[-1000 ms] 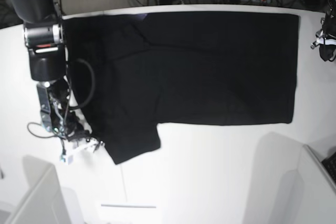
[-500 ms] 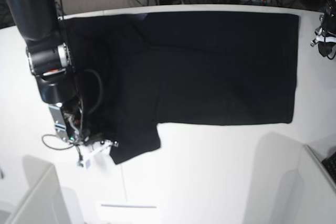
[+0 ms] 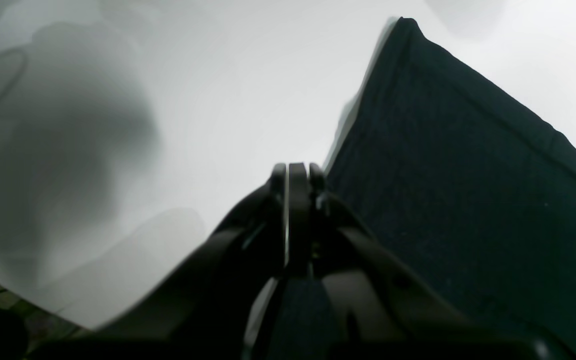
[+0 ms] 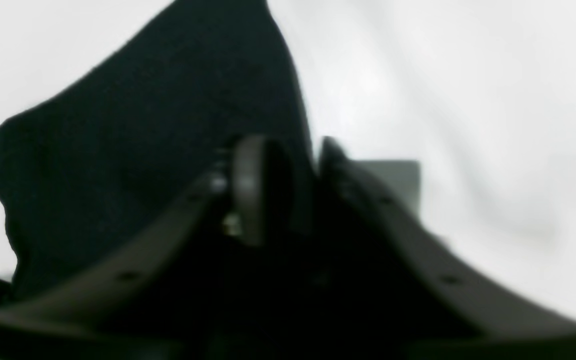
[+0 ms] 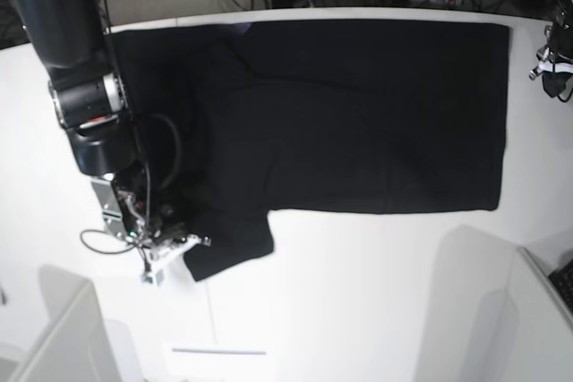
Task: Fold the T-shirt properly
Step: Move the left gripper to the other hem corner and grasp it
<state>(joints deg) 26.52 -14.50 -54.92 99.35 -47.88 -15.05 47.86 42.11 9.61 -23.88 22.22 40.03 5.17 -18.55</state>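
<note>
The black T-shirt (image 5: pixel 349 114) lies spread flat across the far half of the white table (image 5: pixel 358 301), one short sleeve (image 5: pixel 228 243) pointing toward the near edge. The right gripper (image 4: pixel 288 150) sits at that sleeve's edge and, though the wrist view is blurred, appears to be still closing on the fabric. The left gripper (image 3: pixel 295 172), at the table's far right, has its fingers pressed together, gripping nothing, beside the shirt's corner.

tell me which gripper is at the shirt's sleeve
The right gripper: it sits at the sleeve's edge on the T-shirt. The left gripper is off past the hem.
</note>
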